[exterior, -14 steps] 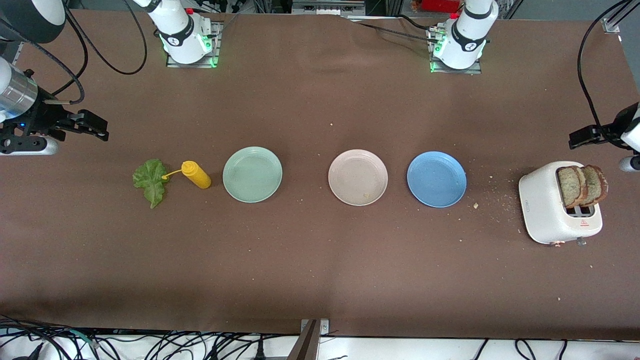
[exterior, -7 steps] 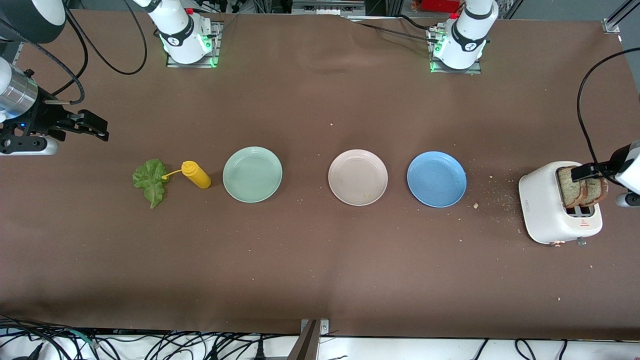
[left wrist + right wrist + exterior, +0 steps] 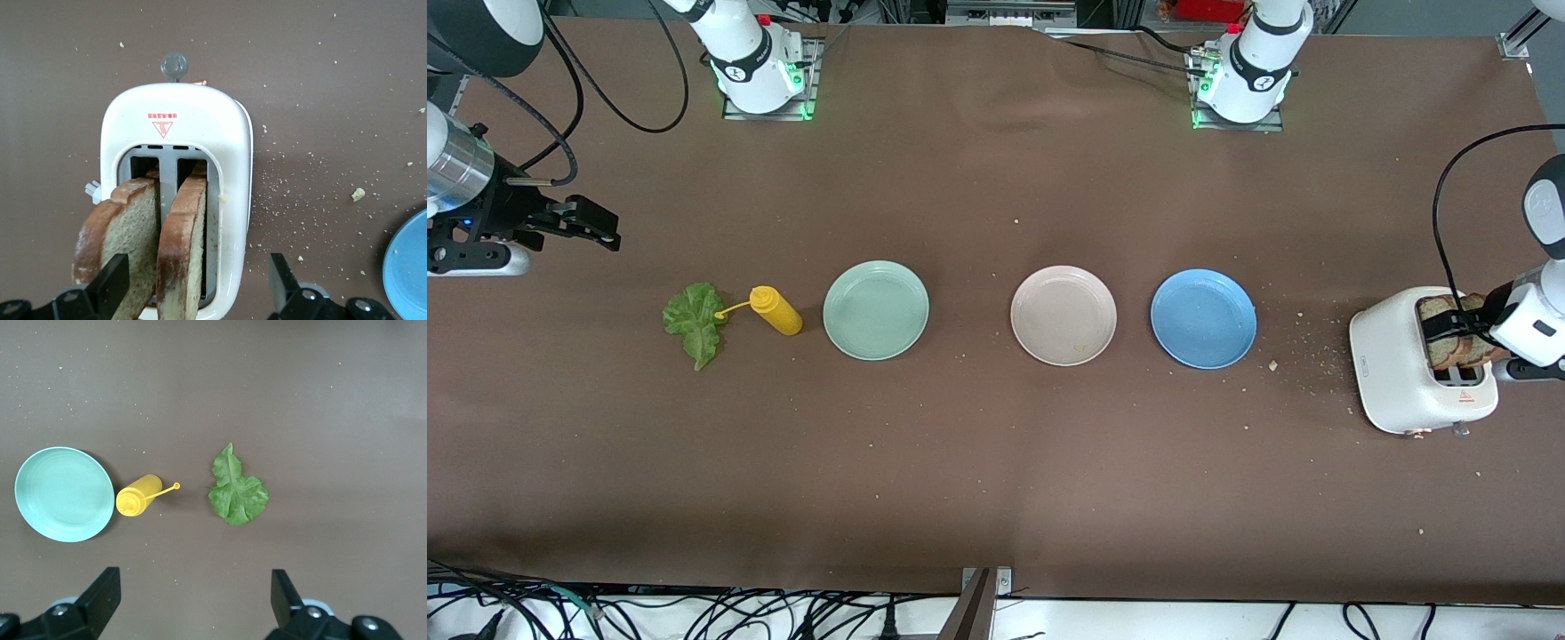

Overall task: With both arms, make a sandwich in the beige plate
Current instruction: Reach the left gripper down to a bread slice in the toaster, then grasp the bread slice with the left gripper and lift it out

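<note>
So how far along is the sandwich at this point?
Nothing is assembled: the round pale beige plate holds no food. In hand: the left pincer, open, straddles the two brown bread slices standing in the white toaster. The right pincer waits, open, above the table near the ruffled green lettuce leaf. Left: both slices and the lettuce must reach that plate.

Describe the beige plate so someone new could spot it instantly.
Three same-sized round plates sit in a row mid-table. The beige plate is the middle one, between the mint-green plate and the blue plate. Only it is pale pinkish-beige.
</note>
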`<move>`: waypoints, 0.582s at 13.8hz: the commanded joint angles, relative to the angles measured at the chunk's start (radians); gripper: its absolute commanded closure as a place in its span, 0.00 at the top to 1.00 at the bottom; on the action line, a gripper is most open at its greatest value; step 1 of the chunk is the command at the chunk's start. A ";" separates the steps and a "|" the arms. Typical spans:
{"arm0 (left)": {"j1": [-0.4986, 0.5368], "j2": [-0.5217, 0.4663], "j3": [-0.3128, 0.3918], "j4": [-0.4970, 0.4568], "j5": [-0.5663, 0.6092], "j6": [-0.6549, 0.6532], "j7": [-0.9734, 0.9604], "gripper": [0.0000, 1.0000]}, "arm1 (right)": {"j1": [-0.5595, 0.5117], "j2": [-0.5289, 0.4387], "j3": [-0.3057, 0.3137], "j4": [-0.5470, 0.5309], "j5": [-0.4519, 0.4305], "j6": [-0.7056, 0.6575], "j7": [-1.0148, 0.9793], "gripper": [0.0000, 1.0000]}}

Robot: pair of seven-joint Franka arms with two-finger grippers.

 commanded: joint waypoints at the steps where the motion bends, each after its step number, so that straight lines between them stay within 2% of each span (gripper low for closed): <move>1: 0.038 -0.006 -0.013 -0.052 0.042 0.070 0.054 0.79 | 0.006 -0.005 -0.002 -0.005 -0.009 0.008 0.003 1.00; 5: 0.062 -0.007 -0.013 -0.051 0.040 0.059 0.157 0.00 | 0.006 -0.005 -0.002 -0.007 -0.008 0.008 0.003 1.00; 8: 0.061 -0.012 -0.016 -0.039 0.031 0.010 0.143 0.00 | 0.006 -0.005 -0.002 -0.005 -0.008 0.008 0.003 1.00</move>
